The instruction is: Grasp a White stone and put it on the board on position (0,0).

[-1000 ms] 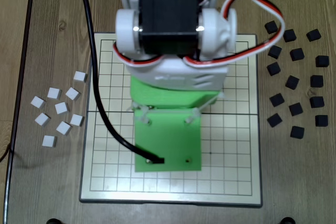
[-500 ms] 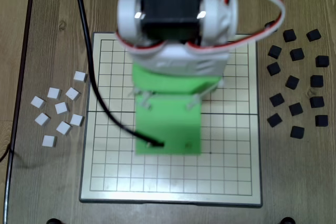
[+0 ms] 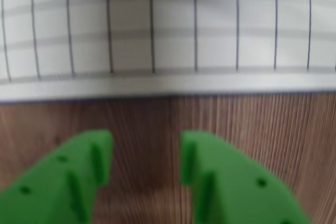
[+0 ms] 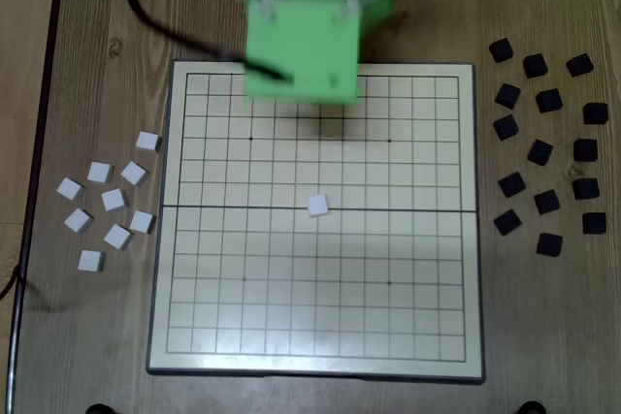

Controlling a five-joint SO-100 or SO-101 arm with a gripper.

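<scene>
We are looking down on a wooden table (image 4: 87, 336) carrying the board (image 4: 408, 239). In the fixed view the green gripper (image 3: 145, 158) is hanging over the board's top edge, its fingertips hidden there; the wrist view is showing its fingers (image 3: 94, 156) apart and empty above bare wood. A white stone (image 4: 317, 205) is lying on the fold line at the board's centre, well below the gripper. More white stones (image 4: 114, 201) are sitting far to its lower left, black blocks (image 4: 546, 201) to its lower right.
</scene>
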